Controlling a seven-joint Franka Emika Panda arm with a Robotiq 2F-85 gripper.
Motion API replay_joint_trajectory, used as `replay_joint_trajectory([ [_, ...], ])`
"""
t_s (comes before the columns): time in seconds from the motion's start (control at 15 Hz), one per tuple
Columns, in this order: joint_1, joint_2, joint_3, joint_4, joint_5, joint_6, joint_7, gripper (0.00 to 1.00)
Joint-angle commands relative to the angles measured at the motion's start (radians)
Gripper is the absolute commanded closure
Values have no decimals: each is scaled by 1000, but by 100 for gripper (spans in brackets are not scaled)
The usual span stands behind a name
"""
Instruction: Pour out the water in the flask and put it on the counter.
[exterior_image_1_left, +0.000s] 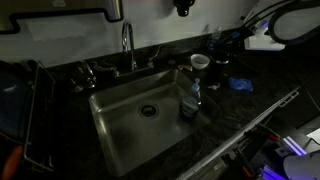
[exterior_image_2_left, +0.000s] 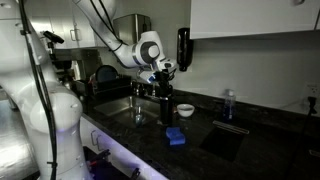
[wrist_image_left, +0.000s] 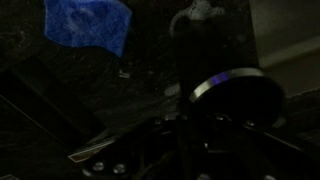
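We logged the black stone table (exterior_image_1_left: 235, 108) as the main bearing surface. It surrounded the steel sink (exterior_image_1_left: 130, 125), a basin fit to take poured water. The white arm (exterior_image_2_left: 120, 45) extended over the sink's far side, which put its hand (exterior_image_2_left: 163, 72) directly above the flask (exterior_image_2_left: 165, 100).

The flask stood upright on the table at the sink's edge, a short carry from the basin. We could not tell whether it held water. The frames were too dark to show the hand's nearly closed fingers, so we could not tell whether they were gripping the flask's rim. In the wrist view a round, glinting rim lay close below the camera. We judged this to be the flask's mouth, which suggested a top-down approach.

A clear bottle (exterior_image_1_left: 190, 98) stood inside the sink against its wall and could obstruct a tilt there. A blue cloth (wrist_image_left: 88, 25) lay flat on the table nearby. A white bowl (exterior_image_1_left: 200, 62) stood just beside the flask, so we advised a vertical lift.
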Motion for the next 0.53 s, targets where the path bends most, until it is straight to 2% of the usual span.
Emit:
replay_joint_trajectory([
  [0.0,-41,-48,35,-32,14,30,5,55],
  [0.27,-56,-25,46,9,15,29,-2,27],
  [0.47,-22,-26,32,49,107,-34,-53,5],
])
